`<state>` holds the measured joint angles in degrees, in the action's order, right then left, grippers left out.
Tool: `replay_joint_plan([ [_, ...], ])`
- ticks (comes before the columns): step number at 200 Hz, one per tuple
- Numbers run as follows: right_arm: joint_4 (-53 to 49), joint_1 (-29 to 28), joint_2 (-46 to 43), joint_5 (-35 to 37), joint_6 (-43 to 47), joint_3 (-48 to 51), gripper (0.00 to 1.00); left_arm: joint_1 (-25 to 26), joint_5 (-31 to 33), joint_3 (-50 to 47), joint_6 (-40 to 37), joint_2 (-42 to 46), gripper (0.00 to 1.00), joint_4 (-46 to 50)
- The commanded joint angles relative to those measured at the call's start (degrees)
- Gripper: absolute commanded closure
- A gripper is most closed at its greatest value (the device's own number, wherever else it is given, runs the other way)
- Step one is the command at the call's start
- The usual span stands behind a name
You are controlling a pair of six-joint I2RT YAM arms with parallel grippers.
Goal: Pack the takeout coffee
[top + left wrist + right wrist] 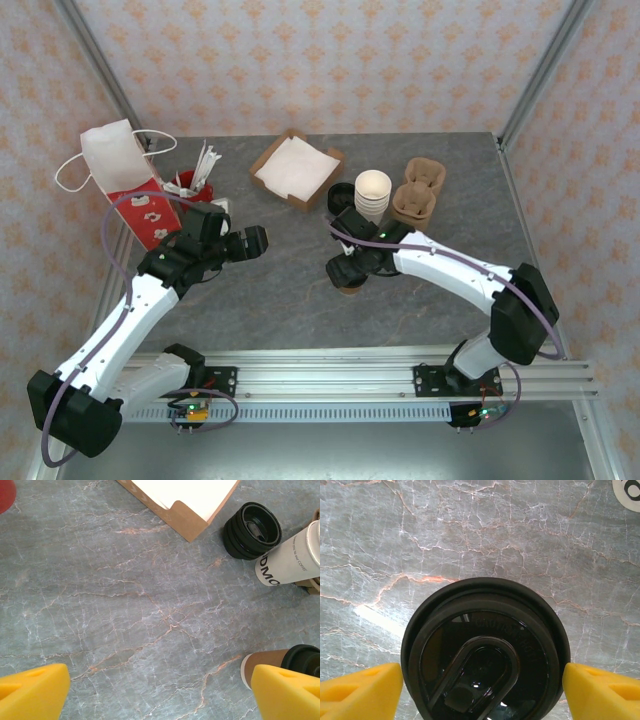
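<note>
One takeout coffee (485, 650) upright between fingers of right pincer (482, 680), cannot tell if gripped, left pincer (160, 680) spread, well apart

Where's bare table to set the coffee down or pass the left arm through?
Bare tabletop lies between the left gripper and the takeout coffee under the right gripper, in front of the napkin box; also the strip along the near edge. Crowded at the back right: black lids, white cups and cup carriers bunch together.
</note>
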<state>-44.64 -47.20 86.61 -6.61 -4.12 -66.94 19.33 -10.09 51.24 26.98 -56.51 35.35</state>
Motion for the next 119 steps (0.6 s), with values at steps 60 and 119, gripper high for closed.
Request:
replay_joint_plan([
  [60,9.2,0.4,-8.9,-2.3,0.7,-0.7,0.12,-0.5,2.2,0.9,-2.2,2.1,0.06,0.1],
  [119,32.3,0.4,-16.9,-17.0,2.3,4.8,0.05,-0.5,10.0,7.6,-7.6,3.3,0.06,4.8],
])
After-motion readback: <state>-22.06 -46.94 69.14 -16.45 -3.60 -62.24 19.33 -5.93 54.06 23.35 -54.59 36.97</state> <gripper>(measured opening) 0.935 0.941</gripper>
